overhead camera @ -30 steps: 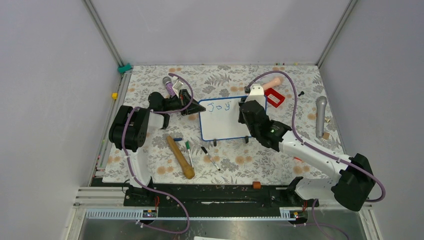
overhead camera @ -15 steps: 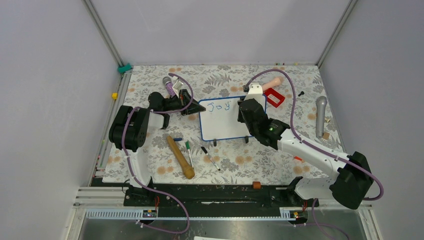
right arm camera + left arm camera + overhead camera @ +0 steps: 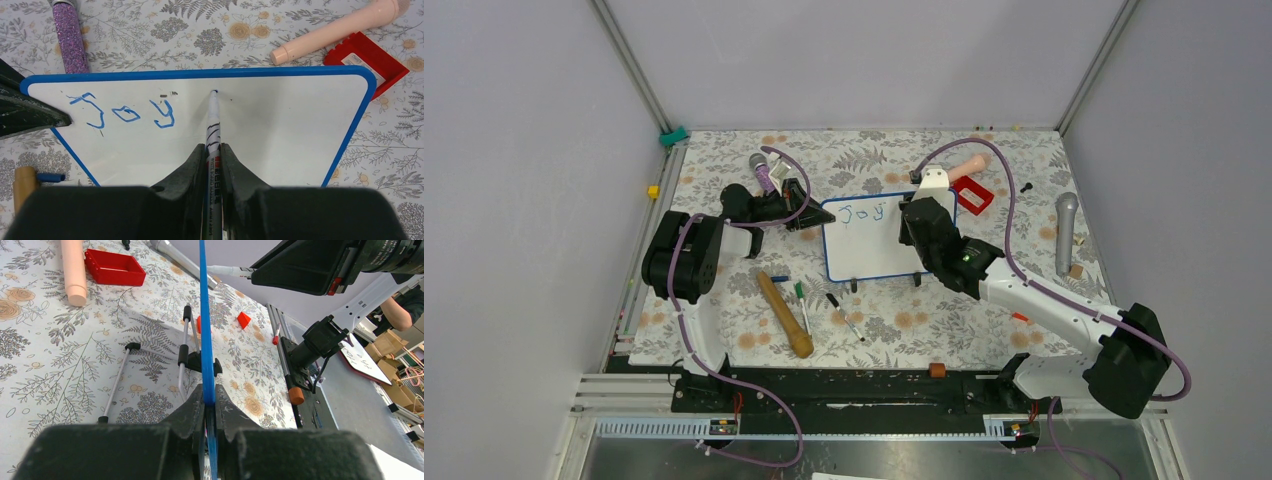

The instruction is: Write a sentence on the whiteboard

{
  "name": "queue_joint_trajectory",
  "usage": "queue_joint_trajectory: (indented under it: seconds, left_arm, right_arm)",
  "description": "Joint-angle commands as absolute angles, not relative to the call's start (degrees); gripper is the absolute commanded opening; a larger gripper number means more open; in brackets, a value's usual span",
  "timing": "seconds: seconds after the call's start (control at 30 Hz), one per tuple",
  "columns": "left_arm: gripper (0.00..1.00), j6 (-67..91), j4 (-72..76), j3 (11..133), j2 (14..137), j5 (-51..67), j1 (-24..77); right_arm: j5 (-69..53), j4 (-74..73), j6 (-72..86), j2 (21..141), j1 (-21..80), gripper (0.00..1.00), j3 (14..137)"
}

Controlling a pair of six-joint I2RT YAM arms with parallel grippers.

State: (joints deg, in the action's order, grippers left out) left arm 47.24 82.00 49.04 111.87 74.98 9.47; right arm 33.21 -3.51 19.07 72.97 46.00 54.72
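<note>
The whiteboard [image 3: 869, 252] sits mid-table, its left edge pinched tight in your left gripper [image 3: 209, 399]. Your right gripper [image 3: 214, 150] is clamped on the marker [image 3: 213, 117], whose tip meets the board just right of "Joy" [image 3: 127, 114] (first word looks finished). Next, begin the second word with light, steady pressure.

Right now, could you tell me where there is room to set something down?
Behind the whiteboard, between purple microphone and peach cylinder, the cloth is bare; also in front, right of the black marker. Wooden stick and green marker crowd the front left.
</note>
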Motion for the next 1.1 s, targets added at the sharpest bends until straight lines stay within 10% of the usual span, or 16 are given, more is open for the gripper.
queue_joint_trajectory:
  seconds: [0.0, 1.07]
  left_arm:
    - [0.00, 42.80, 84.37, 48.70, 112.39, 81.39, 10.20]
    - [0.00, 42.80, 84.36, 48.56, 112.32, 81.32, 10.19]
  right_arm:
    - [31.30, -0.78, 17.91, 71.93, 45.35, 0.00, 55.54]
    - [28.93, 5.14, 18.42, 64.33, 45.35, 0.00, 47.16]
